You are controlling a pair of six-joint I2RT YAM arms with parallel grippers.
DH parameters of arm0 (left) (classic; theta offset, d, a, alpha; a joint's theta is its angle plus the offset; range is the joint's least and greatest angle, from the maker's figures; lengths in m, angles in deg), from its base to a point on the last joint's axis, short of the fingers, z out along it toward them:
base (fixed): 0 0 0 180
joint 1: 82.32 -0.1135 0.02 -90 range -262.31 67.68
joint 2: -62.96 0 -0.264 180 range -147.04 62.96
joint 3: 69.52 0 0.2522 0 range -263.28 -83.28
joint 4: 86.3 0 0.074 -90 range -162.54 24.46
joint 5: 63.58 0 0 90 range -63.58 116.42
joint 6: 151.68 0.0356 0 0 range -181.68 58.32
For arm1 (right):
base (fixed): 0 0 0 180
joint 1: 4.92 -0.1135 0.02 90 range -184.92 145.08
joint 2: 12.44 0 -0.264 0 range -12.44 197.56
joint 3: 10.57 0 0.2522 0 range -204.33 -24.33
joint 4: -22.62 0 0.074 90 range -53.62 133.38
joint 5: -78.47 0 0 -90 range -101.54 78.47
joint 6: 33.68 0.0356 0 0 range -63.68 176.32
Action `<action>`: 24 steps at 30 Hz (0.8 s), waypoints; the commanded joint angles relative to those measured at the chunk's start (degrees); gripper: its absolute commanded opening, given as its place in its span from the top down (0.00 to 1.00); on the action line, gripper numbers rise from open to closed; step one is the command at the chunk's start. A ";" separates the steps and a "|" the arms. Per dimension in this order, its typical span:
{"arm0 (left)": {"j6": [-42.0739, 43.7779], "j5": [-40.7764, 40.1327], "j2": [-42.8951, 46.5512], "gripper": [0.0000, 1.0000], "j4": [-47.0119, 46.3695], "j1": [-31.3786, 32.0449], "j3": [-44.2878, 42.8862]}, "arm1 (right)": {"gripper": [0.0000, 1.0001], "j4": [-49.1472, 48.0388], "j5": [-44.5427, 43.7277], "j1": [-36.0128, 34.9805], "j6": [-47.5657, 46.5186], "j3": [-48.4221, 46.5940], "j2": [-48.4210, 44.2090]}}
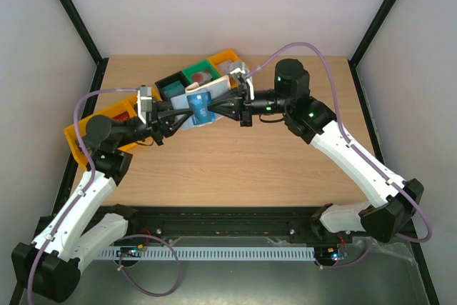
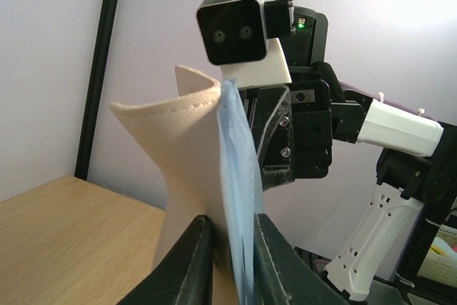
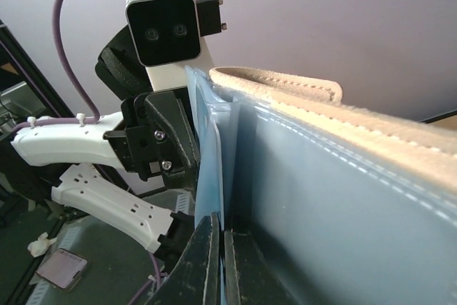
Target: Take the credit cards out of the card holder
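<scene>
Room: white walls (image 1: 228,5) and black frame posts close in around the bench.
Table: the pale wooden table (image 1: 235,169) is bare in front of the grippers. The strip beneath them is mostly covered by arms and bins.
Arms: the left arm (image 1: 78,205) and right arm (image 1: 357,162) reach inward and meet nose to nose over the rear of the table.
Bins: a row of coloured bins (image 1: 226,55) lies below and behind the grippers and is partly hidden by them. A reddish item (image 1: 201,76) in the green one is too small to name.
Card holder: the card holder (image 1: 203,103) is off the table, held in the air between the two grippers. It is spread open, beige outside and pale blue inside. The bottom edge of both wrist views cuts off its lower part.
Left gripper: the left gripper (image 2: 232,223) pinches the holder's edge. One of its fingers (image 2: 198,255) is on the beige side and the other on the blue lining.
Right gripper: the right gripper (image 3: 221,226) faces the left one. Its fingers (image 3: 203,262) are pressed almost together on a thin pale blue layer of the lining.
Credit cards: one stands out as a darker blue against the pale blue lining. Whether that thin layer is a card or a pocket edge cannot be told.
Small blur: a pinkish rectangle (image 3: 61,268) lies low beneath the left gripper, too soft to identify.
</scene>
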State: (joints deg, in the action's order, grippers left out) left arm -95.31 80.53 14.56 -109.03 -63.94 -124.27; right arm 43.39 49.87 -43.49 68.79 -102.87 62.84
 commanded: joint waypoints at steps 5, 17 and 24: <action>0.16 2.88 1.12 0.90 -1.21 0.53 -0.22 | 0.98 4.68 -0.27 2.70 -3.87 -2.52 -2.60; 2.85 -0.10 1.43 0.98 2.97 -0.21 -0.06 | 0.98 16.66 -0.61 9.63 -11.66 -4.46 -4.20; 10.99 -1.40 0.80 0.98 12.29 -0.21 1.45 | 0.98 20.99 -3.51 14.40 -13.93 -4.49 -6.71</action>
State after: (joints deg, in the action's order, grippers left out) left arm -91.59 80.27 15.04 -103.35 -63.99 -124.12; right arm 60.65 49.19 -31.14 57.49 -105.91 58.89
